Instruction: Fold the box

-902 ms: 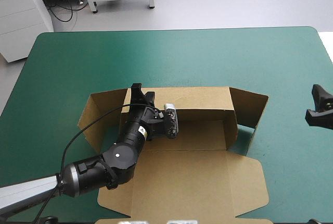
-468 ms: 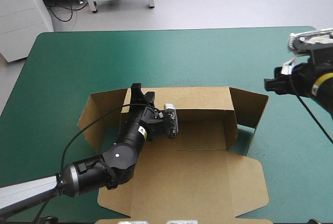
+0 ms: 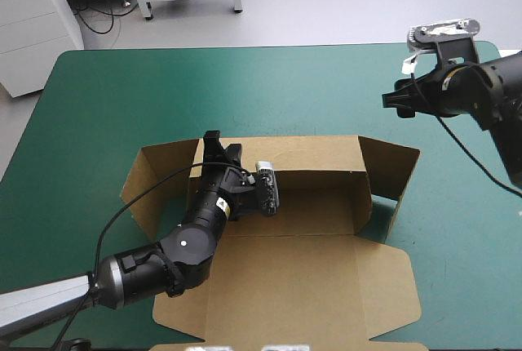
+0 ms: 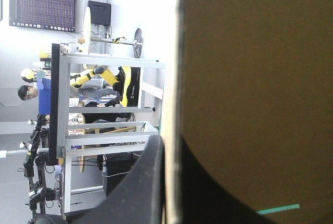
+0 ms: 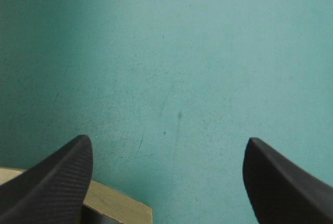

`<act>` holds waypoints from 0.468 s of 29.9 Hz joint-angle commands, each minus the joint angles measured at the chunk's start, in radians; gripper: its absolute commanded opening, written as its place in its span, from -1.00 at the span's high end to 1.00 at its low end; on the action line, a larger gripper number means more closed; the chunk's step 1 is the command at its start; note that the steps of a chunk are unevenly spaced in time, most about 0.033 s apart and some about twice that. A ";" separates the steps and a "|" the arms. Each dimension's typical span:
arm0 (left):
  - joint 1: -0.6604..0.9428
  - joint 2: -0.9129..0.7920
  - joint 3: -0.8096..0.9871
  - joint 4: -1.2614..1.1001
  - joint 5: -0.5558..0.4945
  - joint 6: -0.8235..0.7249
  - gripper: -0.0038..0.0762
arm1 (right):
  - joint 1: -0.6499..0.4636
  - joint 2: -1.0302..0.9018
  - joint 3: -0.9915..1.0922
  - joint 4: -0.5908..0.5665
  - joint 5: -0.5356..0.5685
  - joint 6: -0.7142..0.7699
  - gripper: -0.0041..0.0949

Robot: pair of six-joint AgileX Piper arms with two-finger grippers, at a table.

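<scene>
Partly hidden, my left pincer point(image 3: 222, 148) is all but closed on the raised back wall of the brown box point(image 3: 326, 204) at its 10 o'clock corner, and board blocks most of that wrist view. The box lies mid-tabletop point(image 3: 245, 82), long axis 9 to 3 o'clock, lid flat toward 6, near edge cut off. My right pincer point(image 5: 167, 140) hangs wide apart, empty, at 2 o'clock.
</scene>
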 commanded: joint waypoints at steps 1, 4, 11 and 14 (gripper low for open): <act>-0.007 -0.035 -0.027 0.032 0.032 -0.023 0.98 | -0.111 0.016 -0.036 0.138 -0.019 -0.101 -0.57; -0.007 -0.035 -0.027 0.032 0.030 -0.023 0.98 | -0.168 0.067 -0.036 0.195 0.043 -0.141 -0.57; -0.007 -0.035 -0.027 0.032 0.030 -0.023 0.98 | -0.186 0.162 -0.034 0.293 0.061 -0.177 -0.57; -0.007 -0.035 -0.027 0.032 0.029 -0.023 0.98 | -0.186 0.186 -0.032 0.299 0.069 -0.191 -0.57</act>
